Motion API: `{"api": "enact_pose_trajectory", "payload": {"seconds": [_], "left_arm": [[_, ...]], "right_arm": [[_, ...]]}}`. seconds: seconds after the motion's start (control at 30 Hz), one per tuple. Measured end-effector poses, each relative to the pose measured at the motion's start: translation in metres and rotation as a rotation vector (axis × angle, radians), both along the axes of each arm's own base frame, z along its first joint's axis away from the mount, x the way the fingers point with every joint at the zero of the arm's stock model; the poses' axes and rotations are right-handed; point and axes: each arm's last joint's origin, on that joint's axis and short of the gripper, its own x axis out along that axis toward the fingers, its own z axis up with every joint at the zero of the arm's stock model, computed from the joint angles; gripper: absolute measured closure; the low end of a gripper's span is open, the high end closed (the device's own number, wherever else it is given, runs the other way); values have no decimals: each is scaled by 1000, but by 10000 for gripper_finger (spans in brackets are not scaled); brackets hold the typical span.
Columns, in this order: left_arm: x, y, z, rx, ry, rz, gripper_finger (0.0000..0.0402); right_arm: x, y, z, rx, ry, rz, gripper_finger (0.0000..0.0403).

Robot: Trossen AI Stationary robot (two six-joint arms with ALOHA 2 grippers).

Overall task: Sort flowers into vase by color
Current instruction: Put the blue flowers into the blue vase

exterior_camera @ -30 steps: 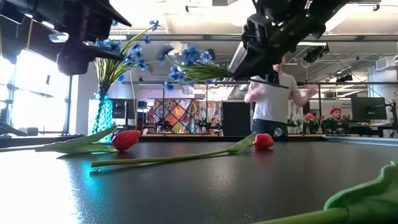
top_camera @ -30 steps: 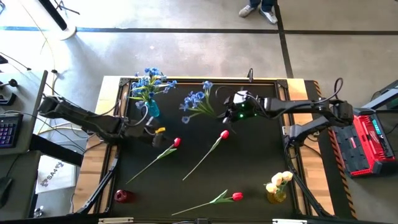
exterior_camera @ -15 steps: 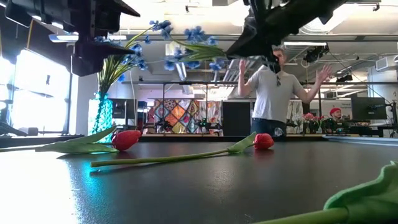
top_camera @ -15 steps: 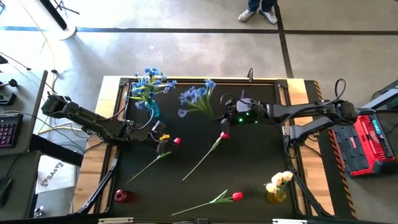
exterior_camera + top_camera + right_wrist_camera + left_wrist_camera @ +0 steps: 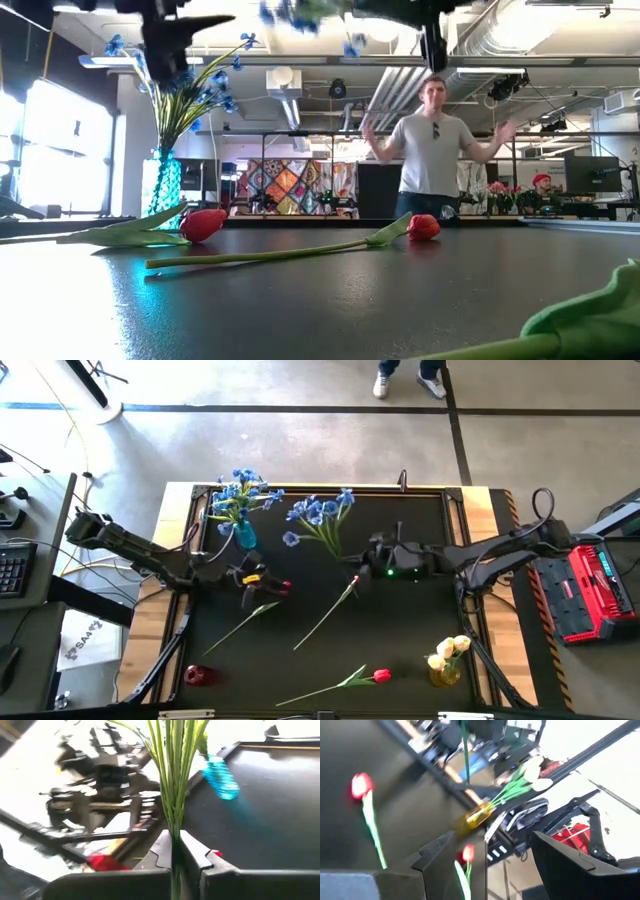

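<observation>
Right claw [image 5: 362, 564], clenched on the stems of a blue flower spray [image 5: 320, 515], holds it above the tabletop [image 5: 420, 630] near the blue vase [image 5: 244, 537], which already has 1 blue bunch. Left claw [image 5: 262, 586] hangs with fingers apart over a red tulip [image 5: 284, 588], seemingly gripping nothing. Yellow tulips [image 5: 450, 650] are in the yellow vase [image 5: 443, 674]; the red vase [image 5: 197, 675] looks empty, and 3 red tulips remain lying loose
</observation>
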Motion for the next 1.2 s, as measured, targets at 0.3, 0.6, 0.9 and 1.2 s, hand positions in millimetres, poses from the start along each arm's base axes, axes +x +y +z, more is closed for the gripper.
{"api": "enact_pose_trajectory", "payload": {"seconds": [0.3, 0.6, 0.9, 1.2], "left_arm": [[7, -5, 9, 261, -184, -27, 159], [23, -8, 25, 448, -319, -26, 159], [52, -12, 45, 565, -356, -4, 159], [58, -9, 56, 638, -385, 26, 159]], "right_arm": [[0, 21, 15, -161, -143, 166, 403], [18, 14, 15, -239, -310, 322, 403], [40, 7, -10, -283, -335, 537, 403], [43, 3, -14, -322, -327, 533, 403]]}}
